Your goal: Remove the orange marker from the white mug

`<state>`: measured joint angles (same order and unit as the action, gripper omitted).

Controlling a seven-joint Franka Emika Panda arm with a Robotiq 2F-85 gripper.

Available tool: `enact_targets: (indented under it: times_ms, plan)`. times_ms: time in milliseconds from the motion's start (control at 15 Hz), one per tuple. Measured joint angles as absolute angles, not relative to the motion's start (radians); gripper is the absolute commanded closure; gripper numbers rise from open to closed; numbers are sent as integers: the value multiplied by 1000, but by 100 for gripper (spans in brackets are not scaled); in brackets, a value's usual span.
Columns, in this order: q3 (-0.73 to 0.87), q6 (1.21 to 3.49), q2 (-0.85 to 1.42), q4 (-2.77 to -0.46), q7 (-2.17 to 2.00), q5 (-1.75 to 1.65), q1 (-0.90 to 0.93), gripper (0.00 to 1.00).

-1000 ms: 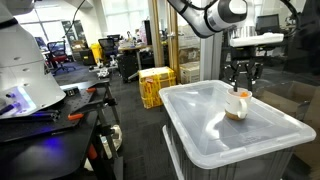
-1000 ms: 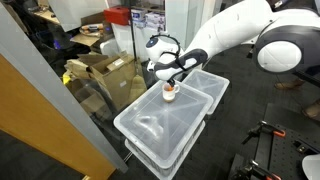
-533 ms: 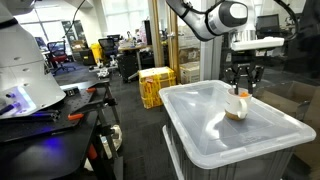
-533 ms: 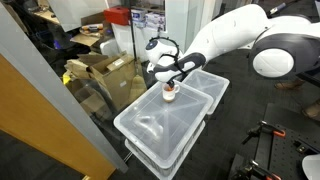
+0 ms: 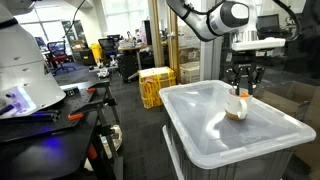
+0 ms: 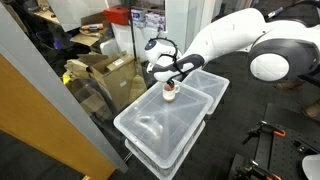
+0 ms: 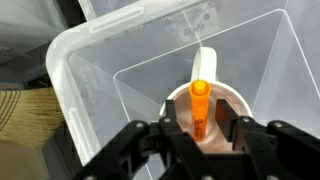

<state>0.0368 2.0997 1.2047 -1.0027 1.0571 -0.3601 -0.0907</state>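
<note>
Lowered fingers (image 7: 165, 140) flank cylindrical orange marker (image 7: 200, 108) in white mug (image 7: 228, 94)

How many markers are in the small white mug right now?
1. The thin bright orange marker stands in the small white mug atop the translucent white plastic bin, directly below the open gripper. The mug's bottom is hidden, so a shorter one could go unseen.
</note>
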Motion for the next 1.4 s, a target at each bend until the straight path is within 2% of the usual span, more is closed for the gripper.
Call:
enact_targets:
  times_ms: [267, 333, 400, 467, 600, 667, 800, 1400]
  plan:
    - [37, 2064, 1220, -974, 1057, -359, -90, 52]
    - [37, 2056, 1224, -966, 1057, -359, -90, 59]
    - [37, 2050, 1228, -958, 1057, -359, -90, 77]
    - [37, 2044, 1232, -952, 1057, -359, -89, 80]
    - [37, 2032, 1239, -941, 1057, -359, -88, 96]
    - [37, 2026, 1244, -934, 1057, -359, -87, 100]
    - [38, 2018, 1253, -921, 1057, -359, -85, 95]
    - [40, 2015, 1254, -901, 1056, -359, -75, 95]
